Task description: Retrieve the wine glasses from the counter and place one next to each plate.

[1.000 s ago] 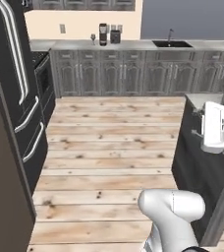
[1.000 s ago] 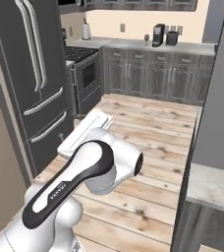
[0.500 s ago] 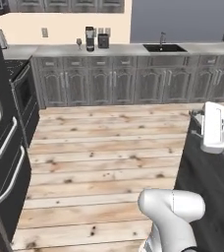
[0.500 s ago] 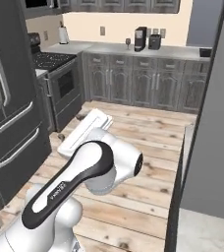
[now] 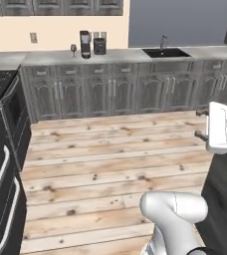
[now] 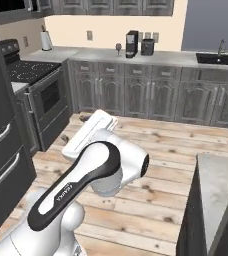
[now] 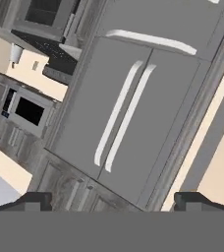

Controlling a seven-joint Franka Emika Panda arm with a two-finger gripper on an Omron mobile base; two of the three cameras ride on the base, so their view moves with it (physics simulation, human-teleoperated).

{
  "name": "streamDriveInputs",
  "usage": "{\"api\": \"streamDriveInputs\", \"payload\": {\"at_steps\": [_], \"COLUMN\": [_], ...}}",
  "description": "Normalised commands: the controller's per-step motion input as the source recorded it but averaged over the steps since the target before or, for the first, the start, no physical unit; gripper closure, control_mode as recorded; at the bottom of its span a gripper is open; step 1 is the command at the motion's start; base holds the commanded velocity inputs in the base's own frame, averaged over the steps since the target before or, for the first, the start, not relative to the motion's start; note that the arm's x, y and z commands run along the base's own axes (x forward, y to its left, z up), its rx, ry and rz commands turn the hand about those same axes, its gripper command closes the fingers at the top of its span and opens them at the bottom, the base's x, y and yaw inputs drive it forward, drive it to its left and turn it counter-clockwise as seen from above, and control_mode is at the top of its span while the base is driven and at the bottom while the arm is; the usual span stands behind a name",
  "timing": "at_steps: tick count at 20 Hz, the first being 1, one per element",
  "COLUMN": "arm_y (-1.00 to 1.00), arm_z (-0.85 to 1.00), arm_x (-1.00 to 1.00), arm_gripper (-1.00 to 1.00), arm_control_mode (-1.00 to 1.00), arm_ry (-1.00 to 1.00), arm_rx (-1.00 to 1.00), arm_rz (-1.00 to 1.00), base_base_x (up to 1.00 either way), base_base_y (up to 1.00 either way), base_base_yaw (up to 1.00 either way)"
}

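Kitchen w/ pale plank floor (image 5: 100, 164); grey panelled cabinets run along far wall under light stone worktop (image 5: 120, 56), peach backsplash behind.

Left base view: one wine glass (image 5: 73, 49) stands upright on worktop, just left of a dark coffee machine (image 5: 85, 44); a dark toaster-like box (image 5: 99, 46) sits just right of that. Sink (image 5: 165, 52) w/ faucet further right along same worktop. Black stove (image 5: 6, 107) at left edge.

Right base view: same wine glass (image 6: 118, 48) on worktop, left of coffee machine (image 6: 131, 44); paper towel roll (image 6: 46, 40) near stove (image 6: 38, 90) at far left. Sink (image 6: 221, 58) at right. Island corner (image 6: 213, 187) w/ marbled top at lower right.

Claw (image 7: 111, 199): fingertips (image 7: 33, 201) dark, set far apart at both sides of hand view, jaws fully spread, nothing between them. Hand view is rolled; looks at a grey double-door fridge (image 7: 133, 108) w/ two pale handles, microwave (image 7: 28, 110) and cabinets to one side.

Hand (image 5: 220, 128) in left base view sits at right edge, over dark island side, claw end pointing left.

Glass vs claw: well apart. Glass at far wall across open floor; no contact. Second glass and plates: cannot tell from these views.
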Motion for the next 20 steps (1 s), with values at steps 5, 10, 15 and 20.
{"api": "streamDriveInputs", "payload": {"at_steps": [5, 10, 15, 20], "arm_y": [0.0, 0.0, 0.0, 0.0], "arm_z": [0.0, 0.0, 0.0, 0.0], "arm_x": [0.0, 0.0, 0.0, 0.0], "arm_gripper": [-1.0, -1.0, -1.0, -1.0], "arm_control_mode": [1.0, 1.0, 1.0, 1.0], "arm_ry": [0.0, 0.0, 0.0, 0.0], "arm_rx": [0.0, 0.0, 0.0, 0.0], "arm_rz": [0.0, 0.0, 0.0, 0.0], "base_base_x": [0.98, 1.0, 0.77, 0.97], "base_base_y": [0.95, 0.81, -0.1, -0.1], "base_base_yaw": [-0.09, -0.03, 0.0, 0.0]}}
